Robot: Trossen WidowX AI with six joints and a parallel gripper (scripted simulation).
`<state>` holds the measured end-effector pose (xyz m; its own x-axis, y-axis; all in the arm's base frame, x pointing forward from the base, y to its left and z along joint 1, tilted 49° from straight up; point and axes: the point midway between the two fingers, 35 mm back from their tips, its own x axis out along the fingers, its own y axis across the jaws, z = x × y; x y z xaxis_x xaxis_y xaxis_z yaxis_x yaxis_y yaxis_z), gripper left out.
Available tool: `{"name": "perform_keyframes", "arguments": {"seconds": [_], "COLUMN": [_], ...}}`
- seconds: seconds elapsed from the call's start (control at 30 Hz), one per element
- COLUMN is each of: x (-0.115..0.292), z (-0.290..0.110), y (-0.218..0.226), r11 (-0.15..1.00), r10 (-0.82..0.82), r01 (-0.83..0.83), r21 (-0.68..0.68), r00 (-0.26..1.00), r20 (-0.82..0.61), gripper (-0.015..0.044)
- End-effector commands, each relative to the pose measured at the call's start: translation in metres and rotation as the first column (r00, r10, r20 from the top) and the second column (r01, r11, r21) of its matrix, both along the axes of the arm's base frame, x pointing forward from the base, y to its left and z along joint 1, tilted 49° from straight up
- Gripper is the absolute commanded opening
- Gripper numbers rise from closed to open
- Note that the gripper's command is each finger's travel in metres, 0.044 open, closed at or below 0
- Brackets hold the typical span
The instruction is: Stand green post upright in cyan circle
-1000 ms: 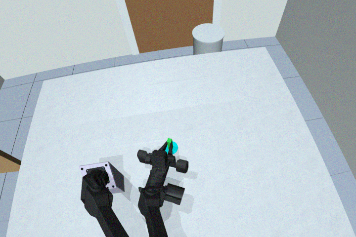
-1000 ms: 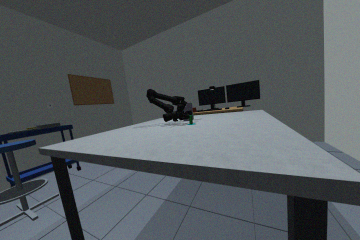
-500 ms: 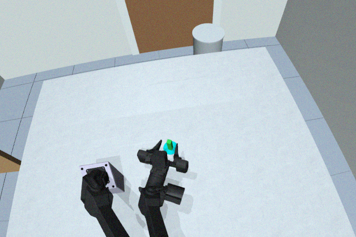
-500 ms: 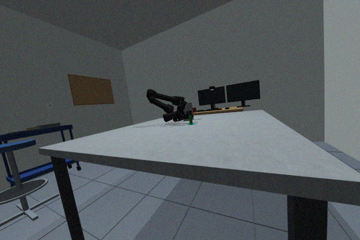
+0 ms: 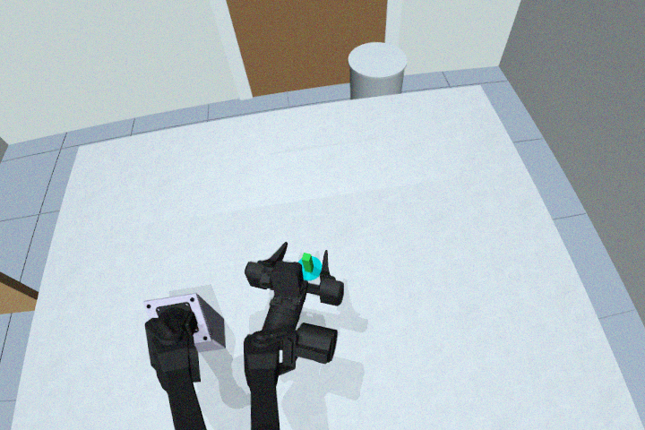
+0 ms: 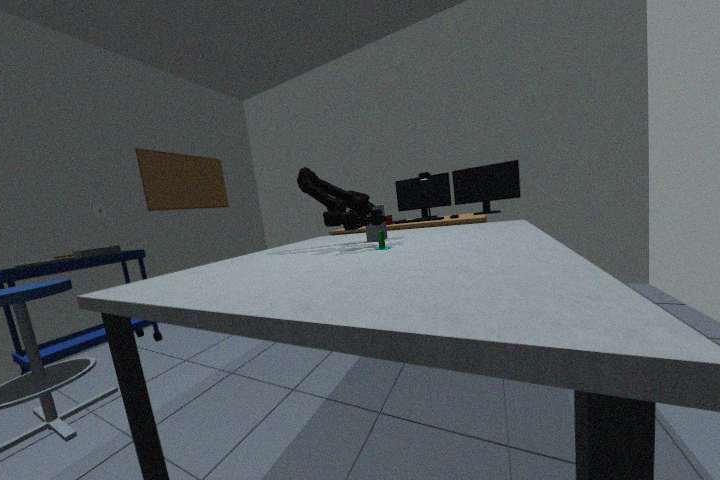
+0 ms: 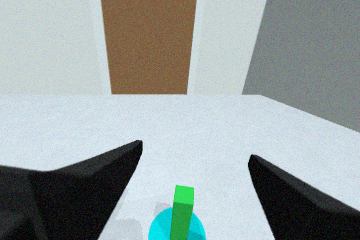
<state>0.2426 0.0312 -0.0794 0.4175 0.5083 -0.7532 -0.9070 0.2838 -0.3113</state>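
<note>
The green post (image 5: 307, 262) (image 6: 381, 238) (image 7: 181, 214) stands upright on the cyan circle (image 5: 313, 273) (image 7: 160, 231) on the white table (image 5: 384, 202). My gripper (image 5: 305, 255) (image 7: 194, 152) is open, with one black finger on each side of the post and a clear gap to it on both sides. Nothing is gripped between the fingers. The gripper sits low, just above the table, with the arm (image 5: 278, 313) (image 6: 338, 200) reaching from the near side.
A grey base block (image 5: 202, 319) stands on the table to the left of the arm. A grey cylinder (image 5: 376, 71) stands beyond the table's far edge. Monitors (image 6: 457, 189) and a desk lie behind the arm in the exterior view.
</note>
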Motion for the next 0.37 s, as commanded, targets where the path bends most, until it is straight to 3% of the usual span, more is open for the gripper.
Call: {"name": "perform_keyframes", "arguments": {"seconds": [0.0,0.23,0.33], "x": [-0.003,-0.004,-0.001], "z": [0.017,0.024,0.011], "y": [0.019,0.03,0.033], "r11": [1.0,1.0,0.998], "r10": [-0.003,-0.006,-0.049], "r01": [0.003,0.006,0.045], "r21": [0.003,0.009,-0.036], "r00": [1.0,1.0,0.991], "r20": [0.009,0.004,-0.126], "gripper": [0.04,0.04,0.04]}}
